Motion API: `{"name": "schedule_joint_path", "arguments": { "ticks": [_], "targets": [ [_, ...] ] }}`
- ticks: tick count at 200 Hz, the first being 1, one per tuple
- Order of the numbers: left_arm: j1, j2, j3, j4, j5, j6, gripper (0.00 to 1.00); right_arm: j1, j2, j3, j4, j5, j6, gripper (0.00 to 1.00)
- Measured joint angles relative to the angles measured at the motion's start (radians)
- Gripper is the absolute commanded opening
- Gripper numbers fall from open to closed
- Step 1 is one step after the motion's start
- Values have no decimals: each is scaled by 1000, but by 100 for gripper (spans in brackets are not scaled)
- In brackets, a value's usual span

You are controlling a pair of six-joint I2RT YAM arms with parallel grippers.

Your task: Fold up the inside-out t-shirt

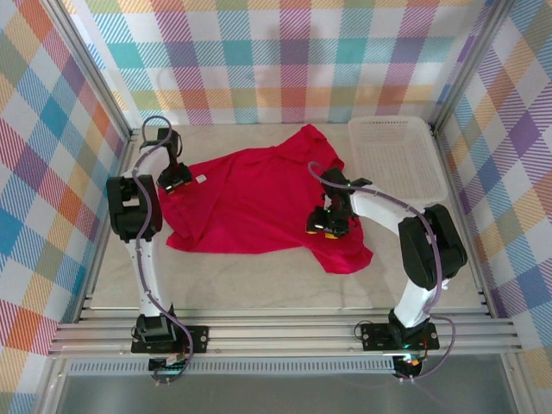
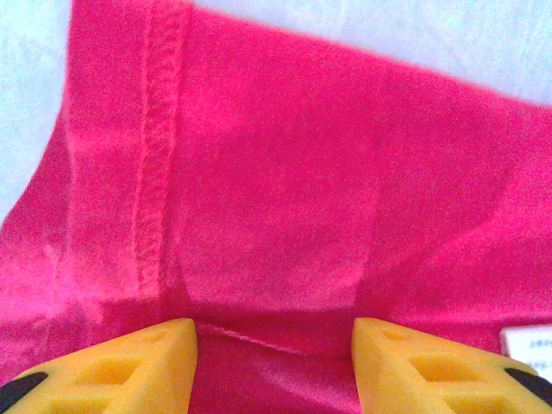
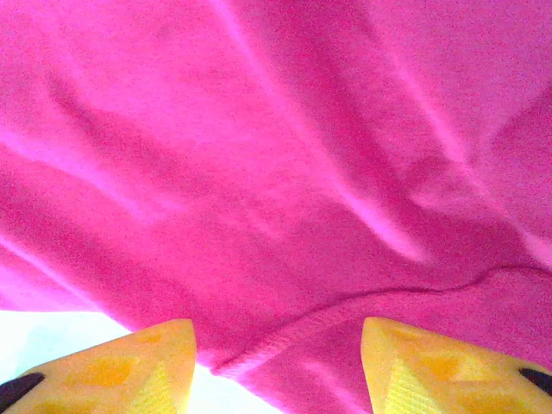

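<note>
The crimson short-sleeved cloth t-shirt (image 1: 259,203) lay rumpled across the middle of the beige table (image 1: 259,289), its small white tag (image 2: 528,341) half cut off beside the left gripper (image 2: 274,345), jaws spread like those of the right gripper (image 3: 278,345) over the blurred hem, cloth contact unclear.

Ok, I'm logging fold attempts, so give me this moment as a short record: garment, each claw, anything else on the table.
garment: red t-shirt, spread out on the table, wrinkled, not yet folded
tag: small white tag showing, beside the left claw
left arm: left claw open, at the shirt's left edge, stitched seam just ahead
right arm: right claw open, over the shirt's right part, at a hem edge
other: white plastic basket, empty, far right corner
</note>
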Motion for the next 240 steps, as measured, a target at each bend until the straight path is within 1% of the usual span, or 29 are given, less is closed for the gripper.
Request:
{"name": "schedule_joint_path", "arguments": {
  "ticks": [9,25,48,54,64,70,96,107,126,145,157,168,187,203,215,232,240],
  "targets": [
    [0,-19,-17,0,-3,0,37,2,5,7,-3,-1,0,49],
    [0,-48,-30,-3,-11,7,34,3,11,19,-14,-1,0,49],
    [2,-67,-30,2,-26,14,17,16,11,53,-29,-7,2,50],
    [2,-66,-30,3,-29,21,15,23,11,61,-27,-13,4,49],
    [3,-59,-29,2,-35,26,15,36,11,68,-14,-30,10,49],
    [3,-52,-27,0,-38,26,17,42,13,68,-10,-42,13,49],
    [3,-16,-26,-18,-56,43,47,57,46,60,16,-79,31,49],
    [3,-8,-27,-22,-64,41,55,57,62,49,23,-85,32,49],
    [6,-11,-27,-22,-74,45,56,57,81,41,24,-89,34,49],
    [13,-11,-27,-23,-74,45,54,57,86,41,29,-92,34,49],
    [20,-11,-27,-22,-73,45,50,57,90,41,31,-92,34,49],
    [28,-11,-27,-22,-70,44,45,57,92,41,31,-92,34,49],
    [36,-11,-28,-19,-63,41,27,57,93,41,31,-91,34,49],
    [37,-11,-28,-15,-55,33,16,57,93,41,31,-91,34,48],
    [37,-11,-28,-15,-52,33,13,57,93,41,31,-91,34,48],
    [37,-11,-28,-15,-51,29,13,57,93,41,31,-91,34,48],
    [37,-11,-28,-15,-51,29,5,57,93,41,31,-91,34,48]
  ]
}}
